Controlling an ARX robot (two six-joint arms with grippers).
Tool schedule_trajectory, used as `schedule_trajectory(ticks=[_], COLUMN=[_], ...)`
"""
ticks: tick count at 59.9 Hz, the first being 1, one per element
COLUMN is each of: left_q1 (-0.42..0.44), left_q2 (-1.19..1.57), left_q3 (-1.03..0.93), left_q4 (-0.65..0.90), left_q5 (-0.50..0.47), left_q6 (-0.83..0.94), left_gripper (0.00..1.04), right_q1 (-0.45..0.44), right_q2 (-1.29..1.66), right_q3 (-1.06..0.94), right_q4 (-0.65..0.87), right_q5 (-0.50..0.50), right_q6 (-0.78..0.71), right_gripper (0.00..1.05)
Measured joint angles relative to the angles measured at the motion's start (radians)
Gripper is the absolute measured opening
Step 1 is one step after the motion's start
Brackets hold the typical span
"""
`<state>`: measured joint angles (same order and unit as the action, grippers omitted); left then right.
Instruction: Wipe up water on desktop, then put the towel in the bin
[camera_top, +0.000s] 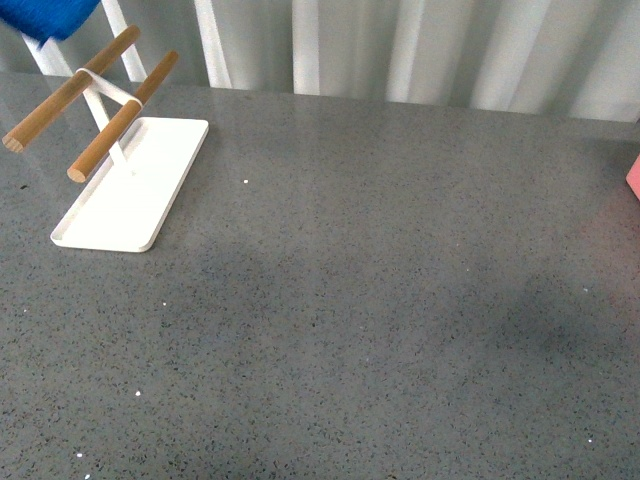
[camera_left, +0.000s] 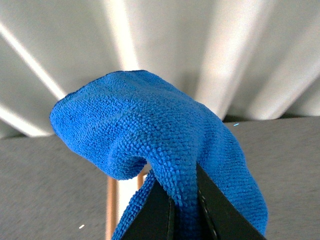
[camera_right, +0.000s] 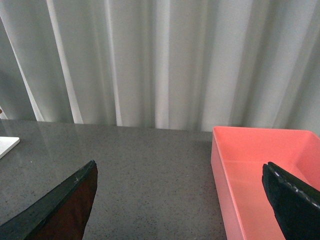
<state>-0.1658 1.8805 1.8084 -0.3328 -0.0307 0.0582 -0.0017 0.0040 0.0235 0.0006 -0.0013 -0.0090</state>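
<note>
The blue towel (camera_left: 150, 130) hangs bunched in the air, pinched between the black fingers of my left gripper (camera_left: 184, 200), which is shut on it. A corner of the towel (camera_top: 45, 18) shows at the top left of the front view, above the wooden rack. The dark grey speckled desktop (camera_top: 380, 300) fills the front view; I cannot make out water on it. My right gripper (camera_right: 180, 190) stands open over the desktop, one finger (camera_right: 295, 200) in front of the pink bin (camera_right: 250, 160). Only a pink sliver of the bin (camera_top: 634, 178) shows at the right edge of the front view.
A white tray (camera_top: 130, 190) carrying a rack with two wooden bars (camera_top: 120, 115) stands at the back left of the desktop. A pale pleated curtain (camera_top: 420, 50) runs along the far edge.
</note>
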Motion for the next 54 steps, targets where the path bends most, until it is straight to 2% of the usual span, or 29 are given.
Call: schedule_trajectory(ticks=[5,11,15,22,30,35,37,43,49,54], left_q1=[-0.072,-0.232,-0.309,-0.380,-0.419,-0.433,-0.436,-0.442,-0.444,-0.445], left_q2=[-0.050,-0.105,-0.101,-0.073,-0.032,-0.005,0.002,0.015,0.019,0.019], left_q3=[-0.037,-0.130,-0.177,-0.230,-0.254,-0.254,-0.254,-0.254,-0.254,-0.248], left_q4=[0.044,0.142,0.197,0.279,0.341,0.357,0.359,0.364,0.365,0.365], left_q5=[0.036,0.081,0.094,0.105,0.109,0.109,0.109,0.110,0.110,0.114], left_q6=[-0.036,-0.103,-0.154,-0.235,-0.310,-0.350,-0.359,-0.381,-0.397,-0.407], left_gripper=[0.04,0.04,0.04,0.04,0.04,0.04,0.04,0.04,0.04,0.04], right_q1=[0.000,0.000,0.000,0.000,-0.002,-0.035,-0.046,-0.094,-0.159,-0.171], right_q2=[0.000,0.000,0.000,0.000,0.003,0.099,0.135,0.248,0.411,0.576], right_q3=[0.000,0.000,0.000,0.000,0.002,0.064,0.070,0.093,0.154,0.200], right_q4=[0.000,0.000,0.000,0.000,-0.005,-0.185,-0.190,-0.096,0.094,0.264], right_q5=[0.000,0.000,0.000,0.000,-0.005,-0.175,-0.208,-0.283,-0.356,-0.379], right_q6=[0.000,0.000,0.000,0.000,0.001,0.026,0.029,0.019,-0.007,-0.026], right_gripper=[0.98,0.98,0.98,0.98,0.98,0.98,0.98,0.98,0.98,0.98])
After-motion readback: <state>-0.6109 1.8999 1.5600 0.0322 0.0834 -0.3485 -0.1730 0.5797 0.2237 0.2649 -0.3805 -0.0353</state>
